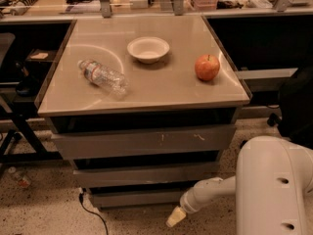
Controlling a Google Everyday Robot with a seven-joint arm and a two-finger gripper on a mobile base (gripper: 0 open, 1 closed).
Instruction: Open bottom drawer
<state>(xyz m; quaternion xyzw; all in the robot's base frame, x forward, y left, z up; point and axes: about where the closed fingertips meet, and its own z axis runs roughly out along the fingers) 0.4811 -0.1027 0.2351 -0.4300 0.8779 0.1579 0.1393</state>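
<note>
**Grey bottom drawer looked shut, claw low by its right corner**

Grey metal made up the whole cabinet. The bottom drawer [134, 198], the narrowest of three, sat lowest and just above the speckled floor. Its plain face was set back under the middle drawer [146, 174] and the scratched top drawer [142, 142]. To my eye it had not been pulled out at all.

The claw [176, 217] hung close to the floor, at about 4 o'clock from the drawer's face and just beside its right end, on a pale arm reaching from the white robot body [274, 190]. It gripped nothing. It was wide open, but I could not tell whether it touched the metal.

The face had no handle, so I judged the job hung on finding an edge. The likeliest was the dark gap along the top of the face, toward 10 o'clock from the claw, or else the right-hand end. The claw needed to catch only that panel and not the middle drawer above it. Then a slow, level pull straight out from the cabinet seemed best, since a slanted tug could jam the tray.

A black cable [90, 212] trailed on the floor at 8 o'clock of the drawer, clear of the claw's side. On the tabletop [161, 92] a bottle [103, 77] lay on its side at 9 o'clock and an apple [207, 67] stood at 3. A jerk might have set either rolling.
</note>
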